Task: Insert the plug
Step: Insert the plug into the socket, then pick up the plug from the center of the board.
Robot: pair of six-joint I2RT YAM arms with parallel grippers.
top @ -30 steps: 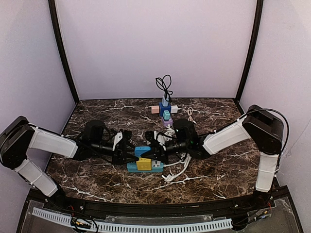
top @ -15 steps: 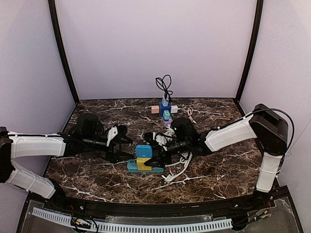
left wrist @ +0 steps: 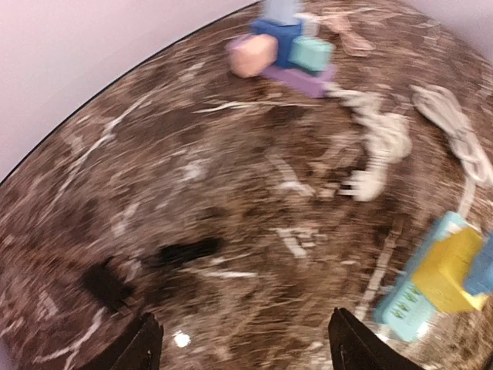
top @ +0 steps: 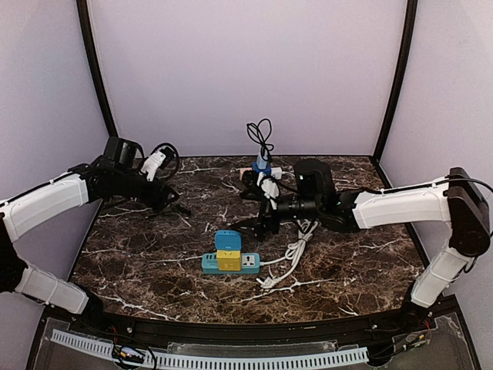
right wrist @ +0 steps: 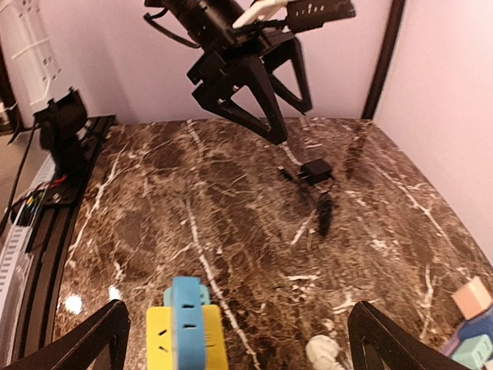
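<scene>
Top external shows the left hand [top: 174,206] and right hand [top: 257,225] spread open, empty, off the strip [top: 248,264]. Blue plug [top: 227,240] stands seated in the yellow adapter on it. Insertion looks done; next, only pulling clear.

Left wrist view is one big smear. The counter [left wrist: 231,231] veining is just streaks, and the cluster of adapters [left wrist: 285,46] runs off the top edge. Only the tips of the left fingers [left wrist: 144,347] poke in at the bottom. The blue plug is cut by the right edge, the power strip's sockets unreadable. In the right wrist view, the right fingers [right wrist: 92,343] show only their ends, and the yellow plug [right wrist: 159,339] is chopped by the bottom edge. From above, the white cable [top: 289,258] vanishes under the right arm [top: 400,204].
</scene>
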